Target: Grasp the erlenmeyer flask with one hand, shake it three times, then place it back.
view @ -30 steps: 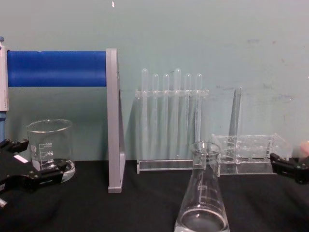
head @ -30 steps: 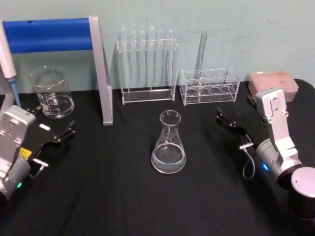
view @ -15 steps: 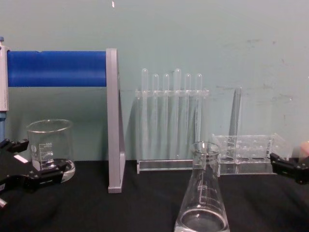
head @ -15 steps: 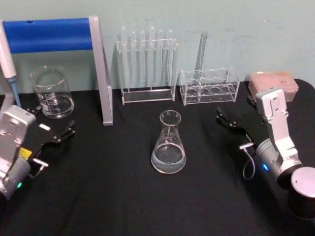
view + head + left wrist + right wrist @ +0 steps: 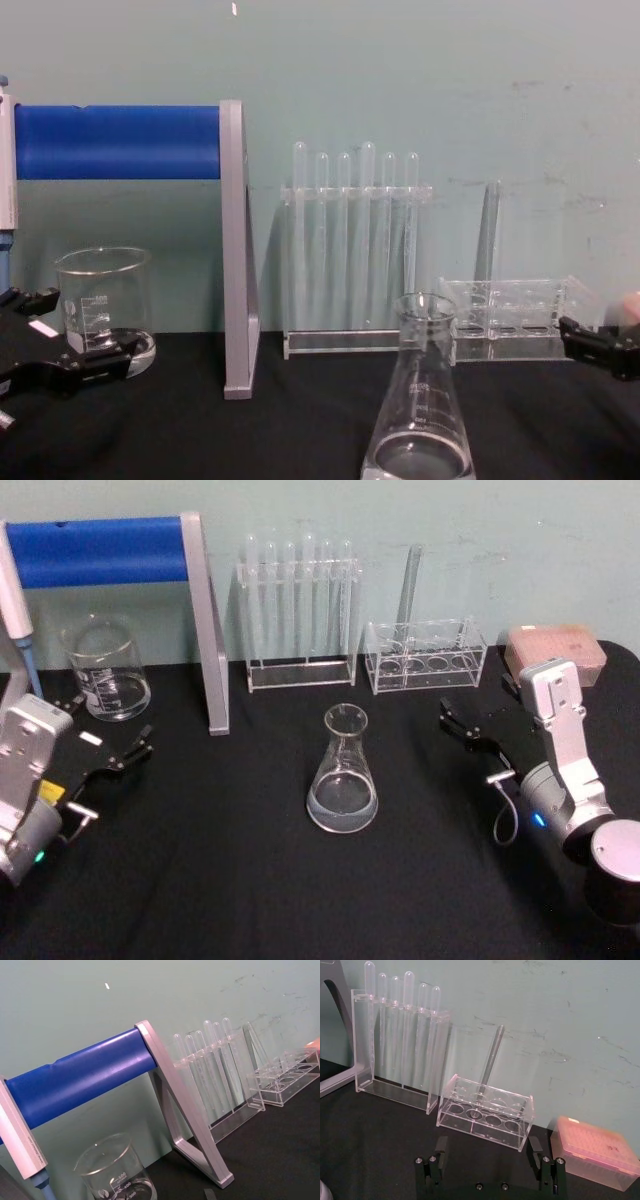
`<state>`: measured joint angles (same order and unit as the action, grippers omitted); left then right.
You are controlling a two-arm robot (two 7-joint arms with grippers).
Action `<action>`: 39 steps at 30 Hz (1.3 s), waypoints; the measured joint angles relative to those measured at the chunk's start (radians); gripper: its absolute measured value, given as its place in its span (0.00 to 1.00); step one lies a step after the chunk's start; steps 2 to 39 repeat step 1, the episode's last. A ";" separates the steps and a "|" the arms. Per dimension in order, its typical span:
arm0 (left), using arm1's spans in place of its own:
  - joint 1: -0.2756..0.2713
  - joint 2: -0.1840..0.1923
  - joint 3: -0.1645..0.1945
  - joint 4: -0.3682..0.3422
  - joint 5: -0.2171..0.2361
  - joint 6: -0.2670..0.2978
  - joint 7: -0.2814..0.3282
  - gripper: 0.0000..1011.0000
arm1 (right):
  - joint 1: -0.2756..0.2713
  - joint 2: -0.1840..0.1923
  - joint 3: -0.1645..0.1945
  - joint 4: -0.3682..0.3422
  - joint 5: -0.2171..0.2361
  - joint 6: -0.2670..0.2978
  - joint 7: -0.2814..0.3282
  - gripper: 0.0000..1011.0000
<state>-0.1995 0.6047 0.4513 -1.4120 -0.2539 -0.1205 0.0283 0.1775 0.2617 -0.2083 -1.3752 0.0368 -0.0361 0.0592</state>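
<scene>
R gripper: jaws spread wide, nothing between them, well above the desk on the right side, pointing toward the middle. Just behind it, the low clear rack w/ one tube standing in it; pink tip box farther right by the wall. Silver wrist w/ blue light and grey cable loop trail back to the right edge.

L gripper: jaws also wide, holding nothing, well above the desk at far left. Beaker sits just behind it, apart from the fingers. Chest view puts the beaker right behind the L fingertip.

Flask: upright on the desk, centre, between both grippers and well apart from each. Some clear liquid in the base. Not touched by anything.

Behind flask: tall rack of test tubes near the wall. Left of that, grey stand w/ blue bar; pipette at far-left edge.
</scene>
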 joint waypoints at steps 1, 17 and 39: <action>0.000 0.000 0.000 0.000 0.000 0.000 0.000 0.99 | 0.000 0.000 0.000 0.000 0.000 0.000 0.000 0.99; 0.000 0.000 0.000 0.000 0.000 0.000 0.000 0.99 | 0.000 0.000 0.000 0.000 0.000 0.000 0.000 0.99; 0.000 0.000 0.000 0.000 0.000 0.000 0.000 0.99 | 0.000 0.000 0.000 0.000 0.000 0.000 0.000 0.99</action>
